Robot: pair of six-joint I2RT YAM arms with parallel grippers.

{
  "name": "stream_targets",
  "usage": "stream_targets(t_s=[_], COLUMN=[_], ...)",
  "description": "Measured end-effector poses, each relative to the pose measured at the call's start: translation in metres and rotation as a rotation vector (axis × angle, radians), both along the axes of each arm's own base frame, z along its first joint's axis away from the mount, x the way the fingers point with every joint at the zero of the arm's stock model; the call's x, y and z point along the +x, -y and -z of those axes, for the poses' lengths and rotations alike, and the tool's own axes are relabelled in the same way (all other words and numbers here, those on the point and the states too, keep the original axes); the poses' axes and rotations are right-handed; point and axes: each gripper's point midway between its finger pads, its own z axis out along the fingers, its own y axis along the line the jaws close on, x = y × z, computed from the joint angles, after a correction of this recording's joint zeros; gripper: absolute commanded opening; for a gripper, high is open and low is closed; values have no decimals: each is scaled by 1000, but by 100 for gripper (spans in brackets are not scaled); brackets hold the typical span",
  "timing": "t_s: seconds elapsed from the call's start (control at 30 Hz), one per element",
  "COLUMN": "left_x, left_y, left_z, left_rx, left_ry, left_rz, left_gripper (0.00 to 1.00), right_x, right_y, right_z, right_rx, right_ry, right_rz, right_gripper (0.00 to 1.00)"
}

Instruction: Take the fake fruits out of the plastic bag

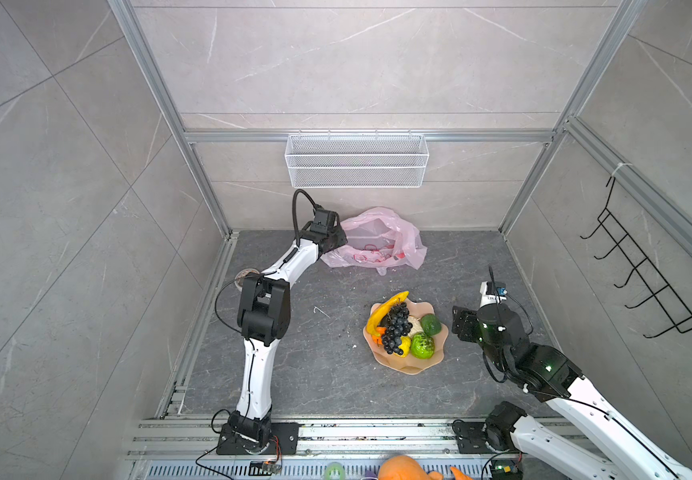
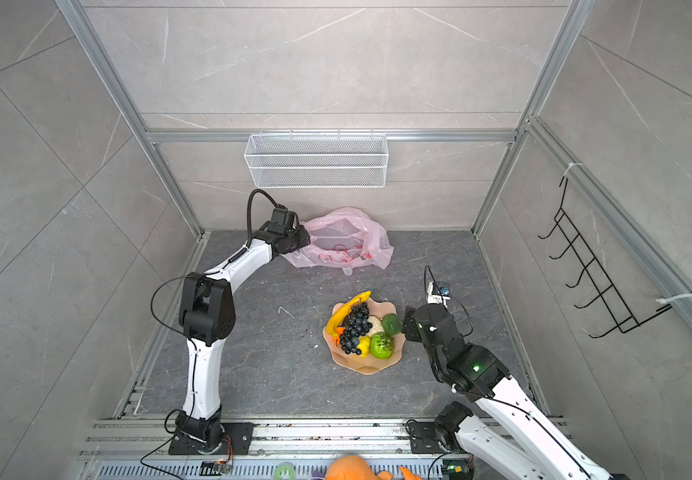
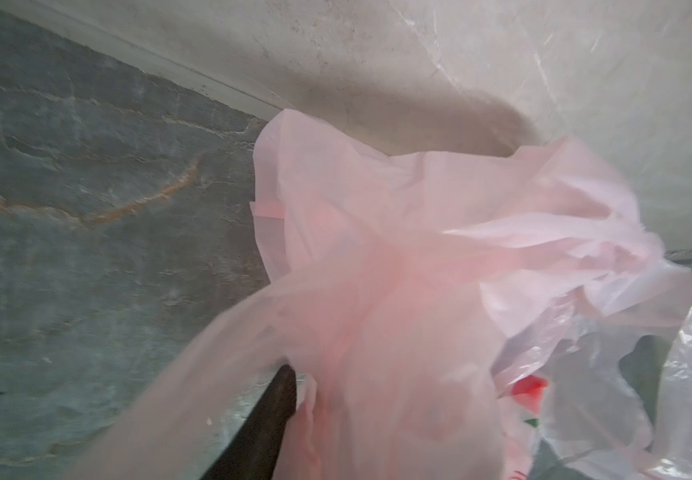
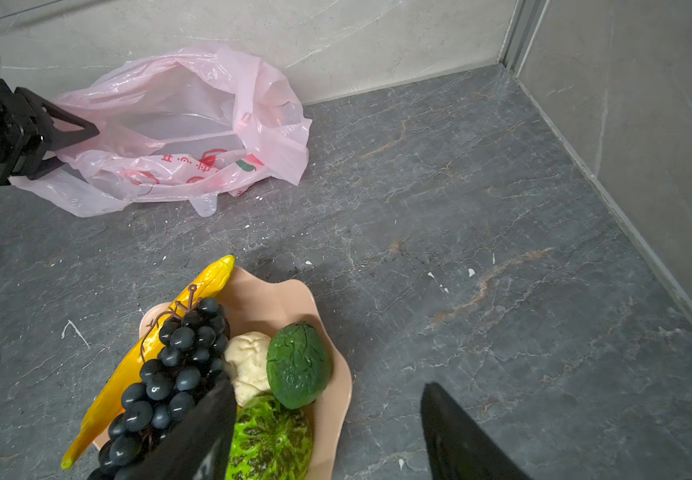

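My dark grey stone-patterned table (image 1: pixel 315 374) carries all items. The thin translucent pink plastic bag (image 1: pixel 377 241), printed in red, lies slumped at the table's 12 o'clock edge against the back wall. My left pincer (image 4: pixel 79 147) is at the bag's 9 o'clock side with its jaws parted and bag film draped over one finger (image 3: pixel 269 415). The peach wavy-edged plate (image 1: pixel 415 365) sits toward 4 o'clock from the table centre. My right pincer (image 4: pixel 329 384) is at the plate's 3 o'clock, jaws wide, gripping nothing. The glossy fake fruits (image 1: pixel 402 332) are piled on the plate, well apart from the bag. The yellow banana (image 1: pixel 385 309) lies along the plate's 10 o'clock rim, touching the black grape bunch (image 1: pixel 396 328).
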Motion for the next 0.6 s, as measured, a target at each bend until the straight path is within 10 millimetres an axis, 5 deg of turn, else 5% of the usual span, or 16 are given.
stream_targets(t_s=[0.17,0.37,0.47,0.6], left_x=[-9,-27,-66,-161], left_y=[3,1,-10,-20], left_z=[-21,-40,-32,-24], left_rx=[38,58,96,144], left_ry=[-29,-59,-113,-159], left_rz=[56,103,102,141], left_gripper=[73,76,74,72], right_x=[0,1,2,2], right_y=[0,0,-1,-1], right_z=[0,3,7,9], right_rx=[-1,-5,-14,-19], right_ry=[0,-5,-16,-20], right_rz=[1,2,2,-1], right_gripper=[73,73,74,75])
